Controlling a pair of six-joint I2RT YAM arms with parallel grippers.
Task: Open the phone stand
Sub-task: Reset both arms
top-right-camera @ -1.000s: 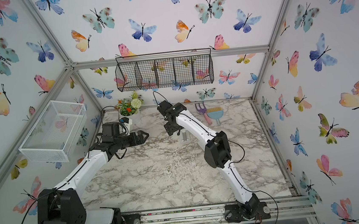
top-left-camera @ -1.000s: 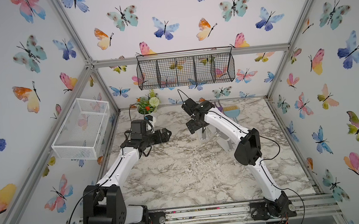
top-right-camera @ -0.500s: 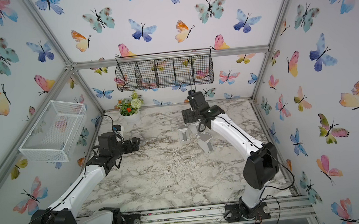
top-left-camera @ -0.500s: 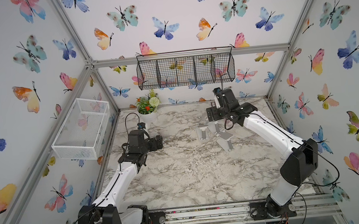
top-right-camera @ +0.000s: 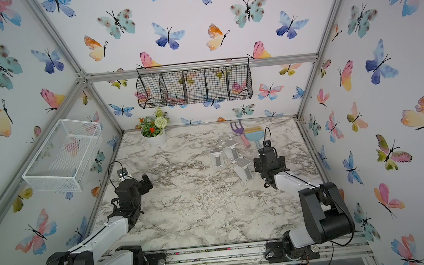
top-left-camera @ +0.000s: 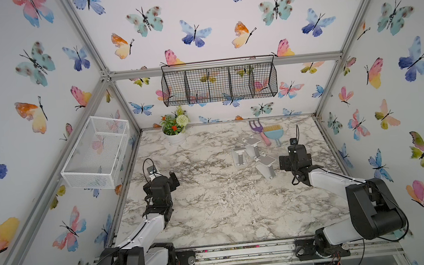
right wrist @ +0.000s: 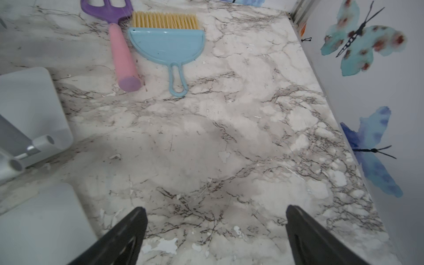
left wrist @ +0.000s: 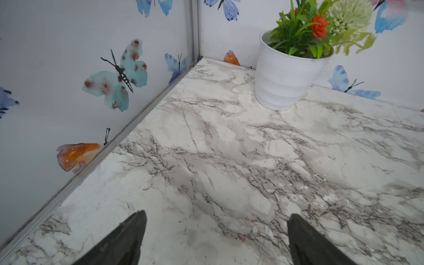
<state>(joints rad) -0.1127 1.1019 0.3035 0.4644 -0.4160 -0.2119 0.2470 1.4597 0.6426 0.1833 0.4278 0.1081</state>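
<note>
right pincer (right wrist: pixel 215 213) spread, empty beside phone stand (top-left-camera: pixel 266 163), centre-right | left pincer (left wrist: pixel 216 215) spread, empty, facing plant pot (left wrist: pixel 284 78) | stand looks unfolded, arms likely clear

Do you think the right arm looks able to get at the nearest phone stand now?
Probably yes: the open, empty right end effector sits beside the nearest phone stand, with only bare tabletop between them, though it points past it.

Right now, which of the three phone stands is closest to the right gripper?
The frontmost phone stand, nearest the robot's base, just beside the open right gripper. The other two stands sit farther back.
</note>
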